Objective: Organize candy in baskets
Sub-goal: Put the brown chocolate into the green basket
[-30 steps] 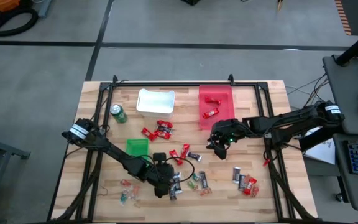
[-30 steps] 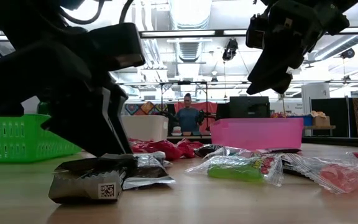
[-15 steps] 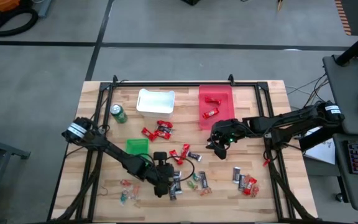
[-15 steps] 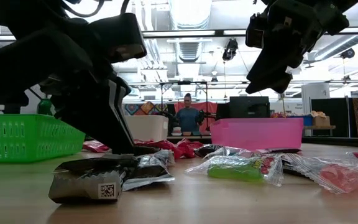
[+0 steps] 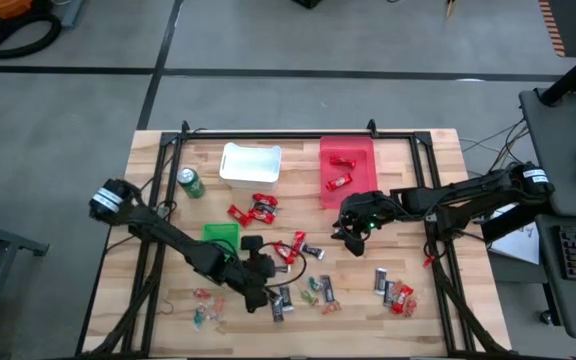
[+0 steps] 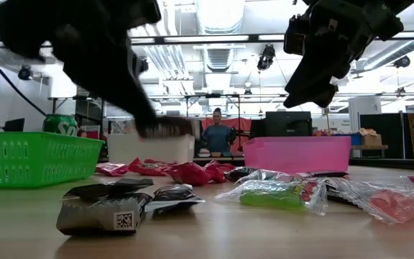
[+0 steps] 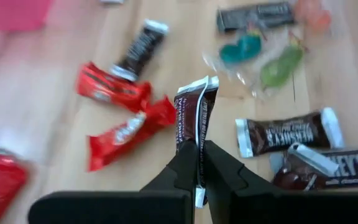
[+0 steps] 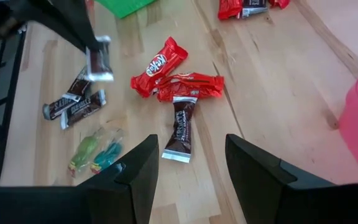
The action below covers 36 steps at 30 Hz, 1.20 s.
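Just in front of the green basket (image 5: 220,235), a dark-wrapped mini chocolate bar (image 7: 193,121) is hanging clear of the surface (image 5: 418,200), pinched by one end between the closed fingers of the left claw (image 7: 199,163). Directly beneath it the rest of the candy is lying loose: two red-wrapped bars (image 7: 124,115), more dark Hershey's minis (image 7: 288,132) and a clear packet of green and teal pieces (image 7: 261,59). A further small cluster of wrapped sweets (image 5: 393,290) is sitting well to the right of the green basket, near the surface's front edge.

Behind the green basket, the white basket (image 5: 250,163) is standing beside a green drink can (image 5: 189,183), and to the right of them the translucent red basket (image 5: 346,168) is already holding two red bars (image 5: 340,172). The right claw (image 8: 188,168) is hovering with its fingers partly open and holding nothing, between the green basket and the red one, above a dark mini bar and red bars.

The step in hand looks like the carry: the pick is made and the bar is being borne to a basket. Red bars are gathering in the red basket, so the dark bar probably belongs in the white or the green one; which, the scene is not settling. The next move calls for bringing the bar over the chosen rim and opening the fingers only once it is well inside.
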Each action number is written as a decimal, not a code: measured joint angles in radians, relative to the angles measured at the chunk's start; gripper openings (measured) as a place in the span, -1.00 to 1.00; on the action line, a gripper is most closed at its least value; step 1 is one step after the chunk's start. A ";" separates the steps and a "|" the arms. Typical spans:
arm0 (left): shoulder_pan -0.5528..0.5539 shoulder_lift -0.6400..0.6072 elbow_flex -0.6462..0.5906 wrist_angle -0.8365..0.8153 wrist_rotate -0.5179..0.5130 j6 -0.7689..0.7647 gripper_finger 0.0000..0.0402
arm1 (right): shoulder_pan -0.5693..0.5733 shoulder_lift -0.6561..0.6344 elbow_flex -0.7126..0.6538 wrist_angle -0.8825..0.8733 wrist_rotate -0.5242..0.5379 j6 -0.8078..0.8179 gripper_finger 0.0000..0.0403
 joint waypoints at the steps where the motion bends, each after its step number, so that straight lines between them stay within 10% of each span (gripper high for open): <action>1: 0.000 -0.024 0.000 -0.021 -0.002 0.000 -1.00 | 0.000 0.000 0.000 0.000 0.000 -0.001 -0.13; 18: 0.029 -0.468 -0.010 -0.606 0.117 -0.239 -1.00 | 0.000 0.000 0.000 0.010 0.007 -0.001 -0.13; 36: 0.062 -0.432 -0.237 -0.645 0.111 -0.276 -1.00 | 0.000 0.000 0.000 0.037 0.008 0.000 -0.13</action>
